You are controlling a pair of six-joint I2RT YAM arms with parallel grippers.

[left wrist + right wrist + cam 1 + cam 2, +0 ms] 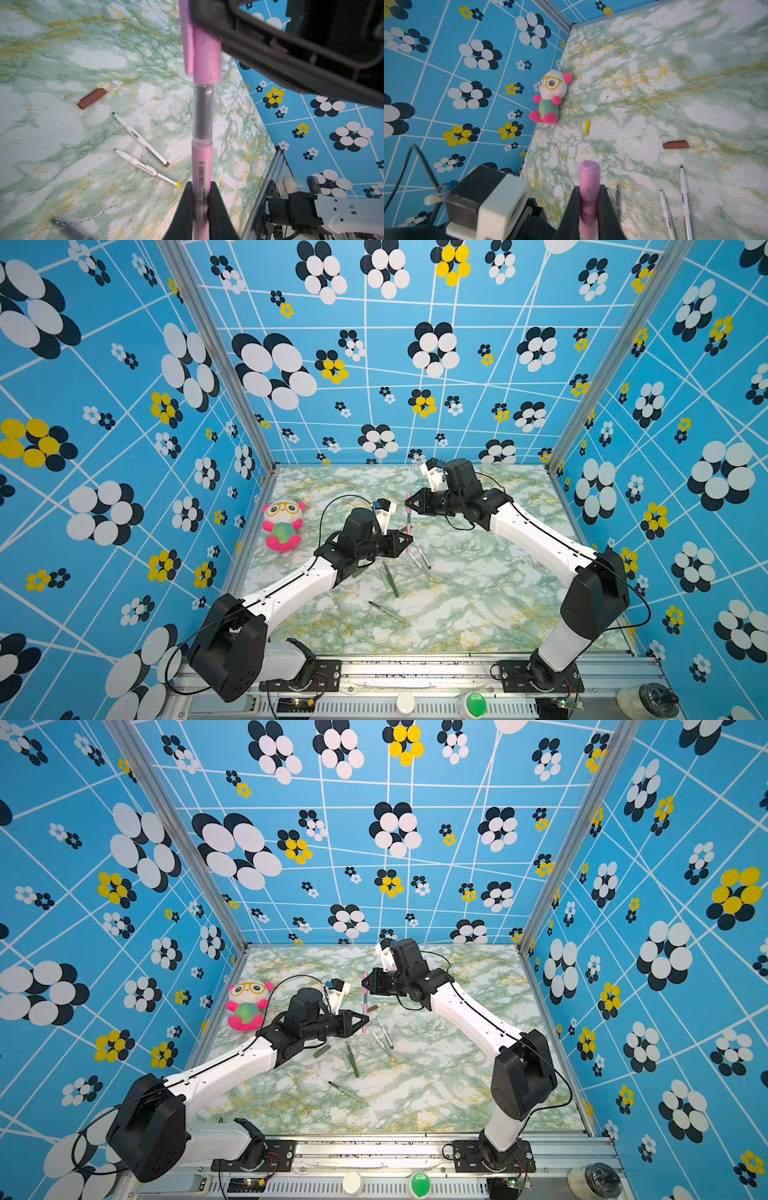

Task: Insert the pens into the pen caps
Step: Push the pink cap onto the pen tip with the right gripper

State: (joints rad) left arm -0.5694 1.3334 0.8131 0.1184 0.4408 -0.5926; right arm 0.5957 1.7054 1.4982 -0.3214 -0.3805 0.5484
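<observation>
1. The left gripper (408, 540) sits at the centre of both top views, clenched on the pink pen (202, 162). In the left wrist view the barrel is pinched at the lower middle of the frame.
2. The right gripper (408, 506), just above it in the top views, is clamped on the pink cap (589, 176), which pokes out at the bottom centre of the right wrist view.
3. Pen and cap are in one line, held above the marble-patterned table (478, 593). The pen's tip end is inside the cap's mouth, and a grey stretch of barrel shows below the cap.
4. A white pen with a brown end (141, 140) and a white pen with a yellow end (146, 167) lie uncapped, side by side, left of centre in the left wrist view. The brown cap (92, 98) is to their upper left.
5. The yellow cap (587, 127) lies near the plush toy (550, 97), mid-frame in the right wrist view.
6. The dark green pen (391, 583) and the pale green pen (388, 612) lie below centre in the top views.
</observation>
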